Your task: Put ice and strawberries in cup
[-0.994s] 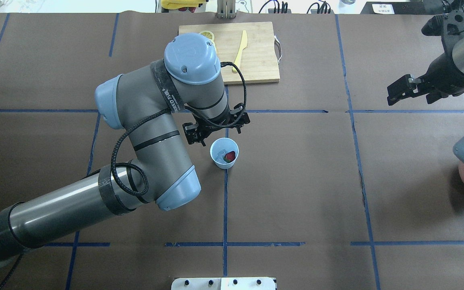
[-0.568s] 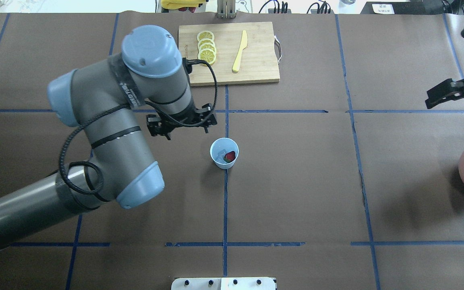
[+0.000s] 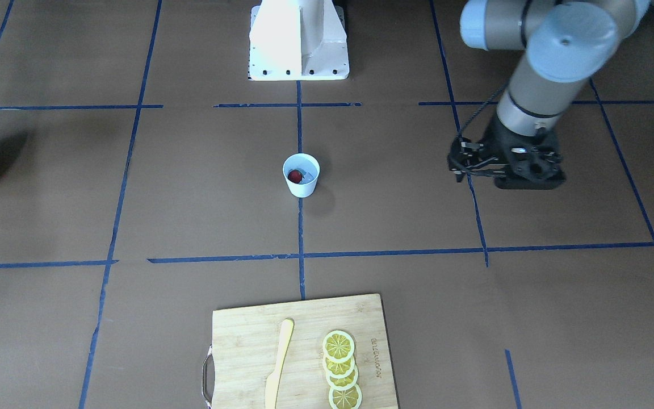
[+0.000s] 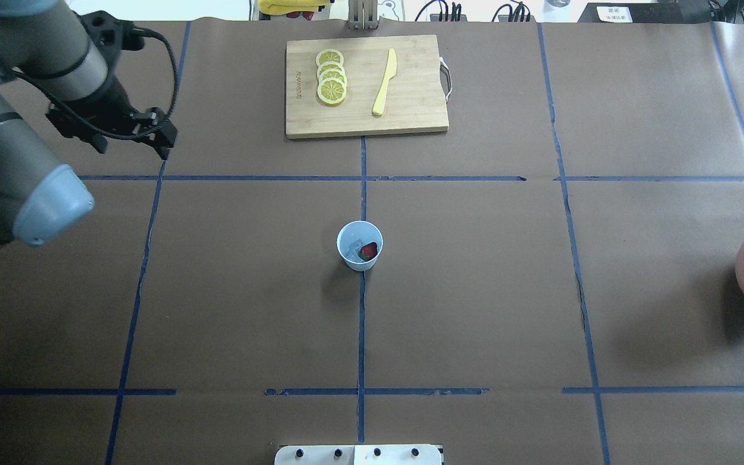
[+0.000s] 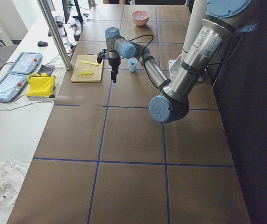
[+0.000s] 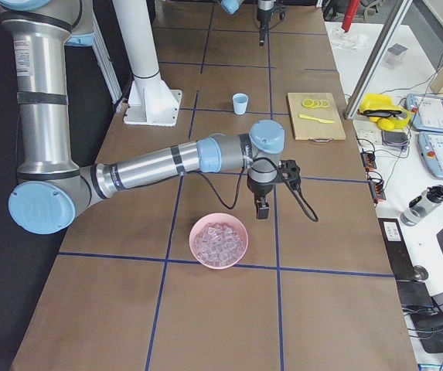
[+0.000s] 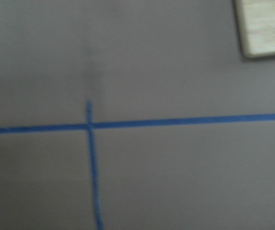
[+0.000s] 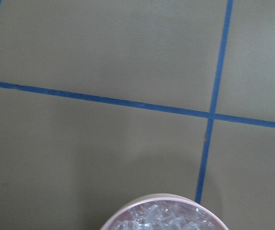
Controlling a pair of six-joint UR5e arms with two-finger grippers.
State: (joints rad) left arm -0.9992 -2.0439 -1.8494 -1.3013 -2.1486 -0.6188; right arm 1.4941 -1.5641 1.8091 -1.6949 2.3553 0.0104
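Now the cup (image 4: 359,245), far from the empty, wide-spread left gripper (image 4: 132,145), holds ice (image 4: 350,247) and strawberry (image 4: 368,250); probably nothing more needs grabbing.

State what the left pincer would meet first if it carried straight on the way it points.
The left pincer points down, so probably the bare brown table cover, near a blue tape line; nothing shows in between.

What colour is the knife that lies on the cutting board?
Pale yellow. The knife shows best in the overhead exterior view, lying on the wooden cutting board.
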